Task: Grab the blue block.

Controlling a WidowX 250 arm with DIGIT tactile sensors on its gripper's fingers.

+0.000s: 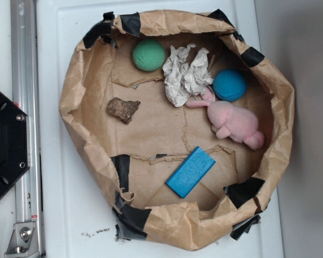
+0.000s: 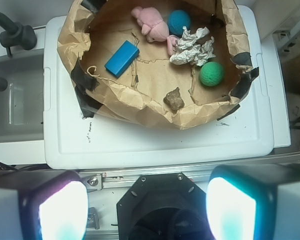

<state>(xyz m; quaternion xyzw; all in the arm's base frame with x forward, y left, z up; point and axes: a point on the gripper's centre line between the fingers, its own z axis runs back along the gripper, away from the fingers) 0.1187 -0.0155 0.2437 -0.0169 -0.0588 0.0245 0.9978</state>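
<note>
Exterior view: a white bench [image 1: 59, 215] is carrying a taped brown paper nest [image 1: 81, 102]. Inside are lying the blue block [image 1: 190, 172] near the front rim, a pink bunny [image 1: 234, 121], a teal ball [image 1: 229, 85], a green ball [image 1: 148, 55], crumpled paper [image 1: 185, 75] and a brown lump [image 1: 123, 109].

Wrist view: the gripper [image 2: 147, 210] is hanging over the bench edge, jaws spread wide and holding nothing, well apart from the block [image 2: 122, 58]. A grey sink [image 2: 15, 105] is sitting beside the bench.

We see the block [image 1: 190, 172] lying flat with bare paper on every side, open from above. The bunny [image 1: 234, 121] sits near its far end, apart from it. The crumpled bag wall [image 1: 167, 219] rises close along its other side. Rock [image 1: 123, 109], wad [image 1: 185, 74] and both balls sit well clear.
</note>
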